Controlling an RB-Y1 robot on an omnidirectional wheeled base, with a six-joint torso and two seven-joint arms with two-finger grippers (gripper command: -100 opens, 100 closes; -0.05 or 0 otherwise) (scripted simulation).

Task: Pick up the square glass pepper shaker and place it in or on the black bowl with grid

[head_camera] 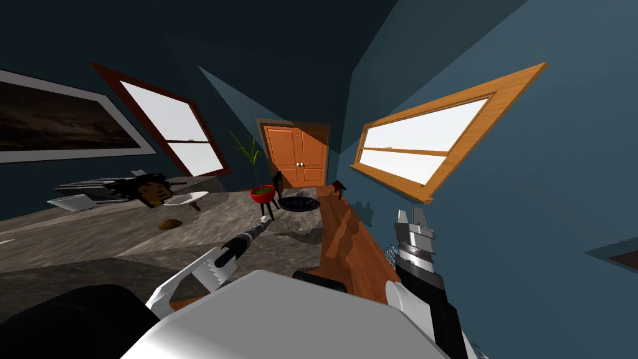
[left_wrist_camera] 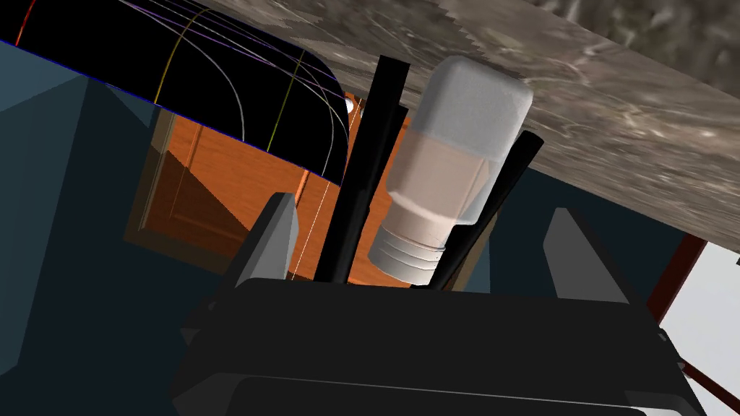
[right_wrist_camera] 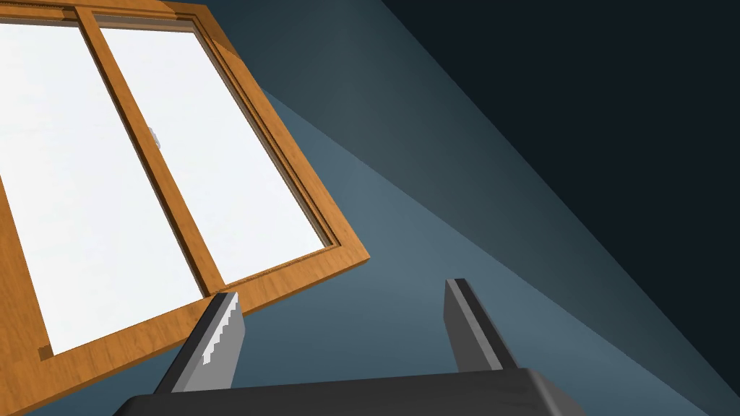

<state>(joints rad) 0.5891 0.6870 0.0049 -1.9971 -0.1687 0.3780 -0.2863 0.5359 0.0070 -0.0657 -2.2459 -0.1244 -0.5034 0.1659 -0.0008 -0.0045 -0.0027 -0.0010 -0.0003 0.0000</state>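
The pepper shaker (left_wrist_camera: 448, 173) is a pale, square-shouldered bottle with a ribbed neck, resting against the grey marbled counter (left_wrist_camera: 614, 94). It lies between my left gripper's (left_wrist_camera: 426, 209) fingers, which stand open and clear of its sides. Thin black legs (left_wrist_camera: 368, 166) rise on either side of the shaker. The black bowl with grid (left_wrist_camera: 181, 72) sits just beyond. In the head view my left gripper (head_camera: 266, 219) reaches out over the counter, close to the black bowl with grid (head_camera: 299, 204). My right gripper (head_camera: 411, 217) is raised at the right, open (right_wrist_camera: 341, 289) and holding nothing.
A red planter bowl (head_camera: 263, 194) on black legs stands beside the grid bowl. White dishes (head_camera: 184, 199), a dark appliance (head_camera: 124, 186) and a brown lump (head_camera: 169, 224) lie on the counter's left. A brown wooden floor (head_camera: 349, 249) runs along the right. An orange door (head_camera: 298, 156) is behind.
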